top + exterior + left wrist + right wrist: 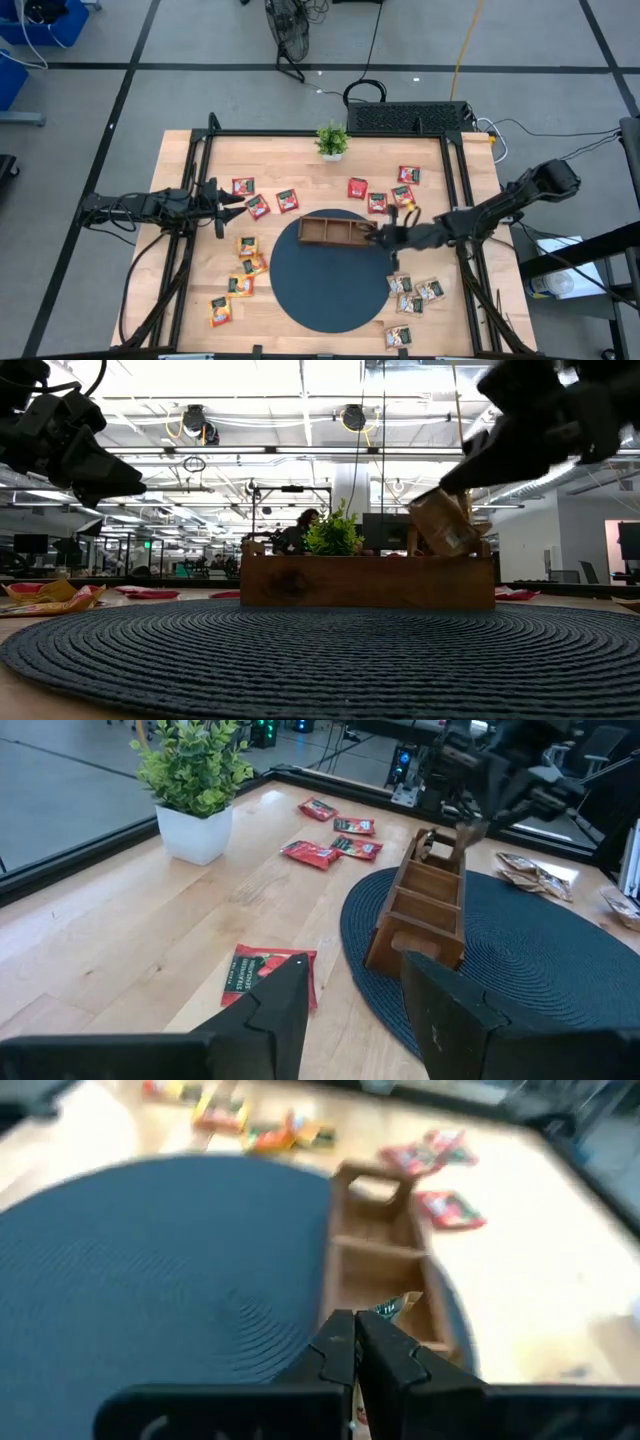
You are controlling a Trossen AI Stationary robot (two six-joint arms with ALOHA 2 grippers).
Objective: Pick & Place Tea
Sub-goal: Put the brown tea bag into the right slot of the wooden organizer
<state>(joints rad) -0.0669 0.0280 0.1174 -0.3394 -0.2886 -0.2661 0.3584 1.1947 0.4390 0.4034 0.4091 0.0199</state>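
- seven red tea sachets [286, 201] lie on the wood in the high view: three left of the tray near the left gripper and four toward the right, behind the mat.
- four yellow-orange sachets [245, 246] sit in a loose cluster at the mat's left edge, the nearest one alone toward the front.
- about five pale green-white sachets [412, 296] lie at the mat's right edge, one more apart at the front; the overlap makes the count uncertain.
- one more pale sachet [443, 523] hangs tilted over the right end of the tray, pinched at its top by the right gripper [352, 1348], whose fingers are clamped together on it.
- one brown wooden tray [336, 231] with three compartments stands on the far part of the dark round mat [330, 290]; the two compartments seen clearly look bare, and the sachet's lower corner dips into the end compartment nearest the right gripper.
- the left gripper [350, 995] hovers over the table's left side, jaws parted and holding nothing, a red sachet just beyond it.
- one small potted plant [332, 141] stands at the far edge of the light wooden table [190, 290].
- beyond the table, the low view shows an open office with ceiling lights and a person [297, 532] seated far back.
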